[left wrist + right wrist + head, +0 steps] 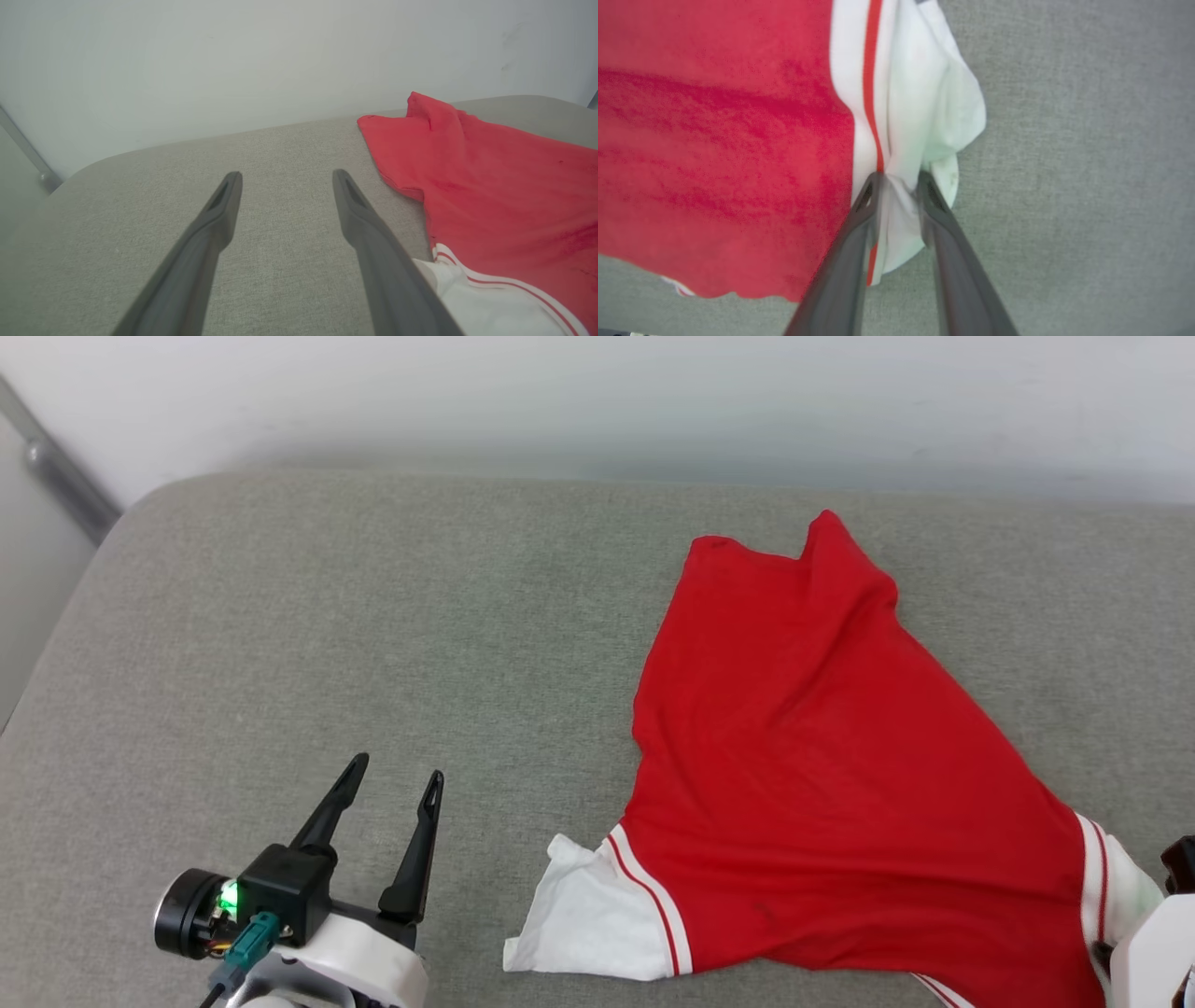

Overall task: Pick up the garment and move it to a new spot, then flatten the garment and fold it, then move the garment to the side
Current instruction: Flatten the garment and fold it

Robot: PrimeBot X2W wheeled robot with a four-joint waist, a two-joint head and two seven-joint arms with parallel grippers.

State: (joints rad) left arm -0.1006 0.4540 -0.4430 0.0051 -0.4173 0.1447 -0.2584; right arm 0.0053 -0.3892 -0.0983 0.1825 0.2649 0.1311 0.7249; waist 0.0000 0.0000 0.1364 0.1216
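The garment (822, 737) is a red jersey T-shirt with white, red-striped sleeves, lying face-down and spread in a rough triangle on the right half of a grey padded surface (327, 616). One white sleeve (579, 919) points toward my left gripper (398, 770), which stands open and empty a short way to its left. In the left wrist view that gripper (286, 175) is over bare padding, with the garment (504, 186) to the right. My right gripper (899, 177) is opening around the other white sleeve (924, 93), fabric bunched between its fingers. The lettering is hidden.
A white wall runs along the far edge of the padded surface. A grey metal bar (56, 476) slants down at the far left corner. My right arm's pale wrist (1153, 952) sits at the lower right edge. The left half of the padding is bare.
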